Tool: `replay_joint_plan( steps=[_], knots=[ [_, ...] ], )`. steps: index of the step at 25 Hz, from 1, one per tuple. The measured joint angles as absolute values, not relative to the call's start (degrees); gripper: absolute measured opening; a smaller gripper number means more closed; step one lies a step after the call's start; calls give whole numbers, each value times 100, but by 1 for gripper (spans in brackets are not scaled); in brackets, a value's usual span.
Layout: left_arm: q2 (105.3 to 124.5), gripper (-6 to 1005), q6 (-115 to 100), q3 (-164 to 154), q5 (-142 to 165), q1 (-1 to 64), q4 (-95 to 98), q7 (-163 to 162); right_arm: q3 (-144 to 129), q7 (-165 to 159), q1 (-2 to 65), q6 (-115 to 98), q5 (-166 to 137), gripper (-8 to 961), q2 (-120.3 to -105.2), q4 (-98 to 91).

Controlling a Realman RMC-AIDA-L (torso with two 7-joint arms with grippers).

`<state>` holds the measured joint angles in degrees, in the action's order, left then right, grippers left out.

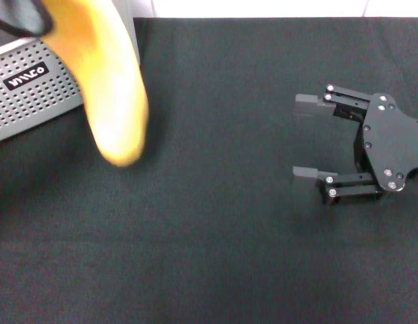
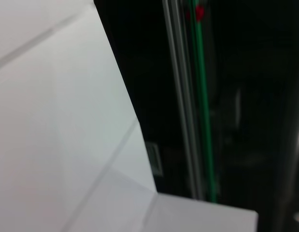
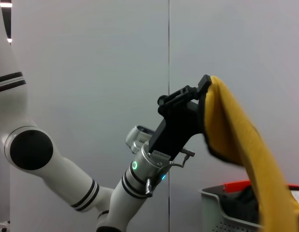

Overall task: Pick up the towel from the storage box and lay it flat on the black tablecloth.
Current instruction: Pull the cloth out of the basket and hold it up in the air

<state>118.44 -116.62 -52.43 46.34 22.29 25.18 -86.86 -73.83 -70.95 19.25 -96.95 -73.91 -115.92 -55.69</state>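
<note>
Yellow towel [image 3: 236, 140] dangling from raised left gripper [image 3: 203, 92], above storage box [image 3: 221, 212]

Black tablecloth [image 1: 215, 202] covering the whole surface, storage box [image 1: 26, 101] standing on its far left corner

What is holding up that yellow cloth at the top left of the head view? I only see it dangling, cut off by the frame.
Observer: The right wrist view shows the left gripper shut on the towel's top edge.
Operator: Is it lifted high?
Observer: Yes. That gripper is well above the rim of the storage box.
Operator: Is the open right gripper on my screen helping?
Observer: No. In the right wrist view only the left gripper touches the towel.
</note>
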Motion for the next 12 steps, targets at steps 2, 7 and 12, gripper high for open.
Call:
replay_joint_plan(
  steps=[2,7,12],
  knots=[
    [11773,22,-11663,-5548,4633,2202,2702,-8915,-7369,-7096,1945,-9692,-7391,869,-11592,-5567],
    [11594,21,-11670,-6249,4633,2209,3219,-9411,-7362,-7097,2026,-9631,-7338,868,-11602,-5563],
    [11451,21,-11672,-6783,4632,2337,3582,-9541,-7391,-6994,2163,-9549,-7235,868,-11609,-5352]
  ],
)
